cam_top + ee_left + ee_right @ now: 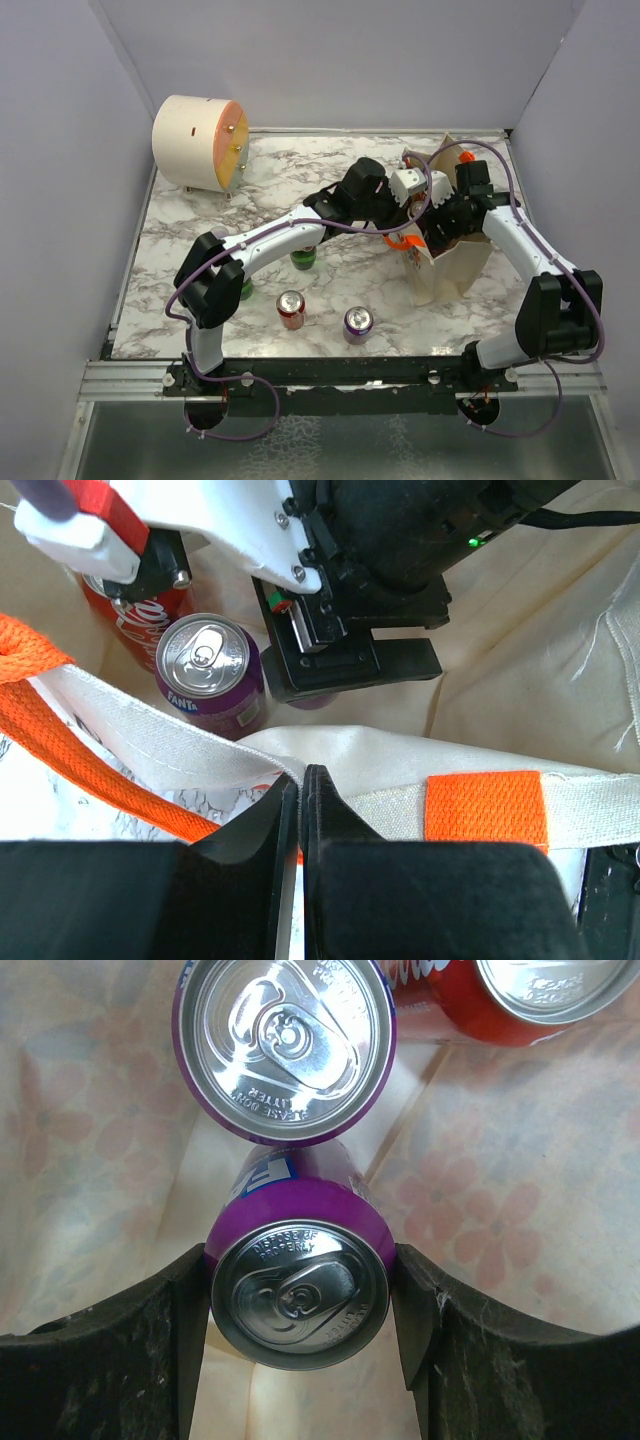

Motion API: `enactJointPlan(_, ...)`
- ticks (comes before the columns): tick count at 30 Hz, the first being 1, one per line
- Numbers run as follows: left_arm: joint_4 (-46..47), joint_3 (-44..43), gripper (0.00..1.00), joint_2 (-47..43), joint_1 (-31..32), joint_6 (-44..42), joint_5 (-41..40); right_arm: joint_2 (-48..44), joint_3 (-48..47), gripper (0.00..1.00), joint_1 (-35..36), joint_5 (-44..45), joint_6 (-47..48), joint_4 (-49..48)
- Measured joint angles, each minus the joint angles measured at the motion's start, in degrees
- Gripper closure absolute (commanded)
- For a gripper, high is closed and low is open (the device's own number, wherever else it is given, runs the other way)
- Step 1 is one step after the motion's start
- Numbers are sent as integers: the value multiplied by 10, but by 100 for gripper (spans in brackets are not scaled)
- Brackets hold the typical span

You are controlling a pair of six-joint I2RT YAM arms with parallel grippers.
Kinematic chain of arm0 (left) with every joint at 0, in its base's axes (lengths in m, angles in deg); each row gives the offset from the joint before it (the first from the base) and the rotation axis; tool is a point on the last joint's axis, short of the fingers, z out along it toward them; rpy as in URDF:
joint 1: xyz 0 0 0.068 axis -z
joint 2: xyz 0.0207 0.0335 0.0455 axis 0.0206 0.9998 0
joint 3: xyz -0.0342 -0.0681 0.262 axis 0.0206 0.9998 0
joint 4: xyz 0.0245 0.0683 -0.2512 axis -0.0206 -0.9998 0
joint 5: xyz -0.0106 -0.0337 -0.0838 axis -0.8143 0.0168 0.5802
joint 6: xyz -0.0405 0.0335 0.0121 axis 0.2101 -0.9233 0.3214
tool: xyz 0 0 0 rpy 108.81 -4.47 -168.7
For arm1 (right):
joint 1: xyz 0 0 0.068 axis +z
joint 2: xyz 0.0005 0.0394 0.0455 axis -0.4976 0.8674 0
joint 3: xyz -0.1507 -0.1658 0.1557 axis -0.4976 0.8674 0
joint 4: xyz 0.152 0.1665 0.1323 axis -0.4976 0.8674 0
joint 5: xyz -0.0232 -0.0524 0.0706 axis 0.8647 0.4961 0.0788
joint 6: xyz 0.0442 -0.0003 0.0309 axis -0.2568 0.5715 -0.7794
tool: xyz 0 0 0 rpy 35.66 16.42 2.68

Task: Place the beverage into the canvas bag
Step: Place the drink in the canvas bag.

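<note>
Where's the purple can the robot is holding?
Right wrist view: the held purple can is inside the canvas bag, in the right gripper, beside another purple can.

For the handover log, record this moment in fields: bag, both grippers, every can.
canvas bag: upright at the table's right, mouth open
left gripper: shut on the bag's rim
right gripper: inside the bag, shut on held purple can
already in bag: second purple can, red can, both upright
on table: orange can, loose purple can, green can partly under the left arm
</note>
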Motion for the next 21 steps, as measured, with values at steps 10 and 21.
enactJointPlan(10,0,0,95,0,0,-5,6,26,3,94,0,-9,3,-23)
enactJointPlan(21,0,0,95,0,0,-9,9,31,2,85,0,-10,16,-33)
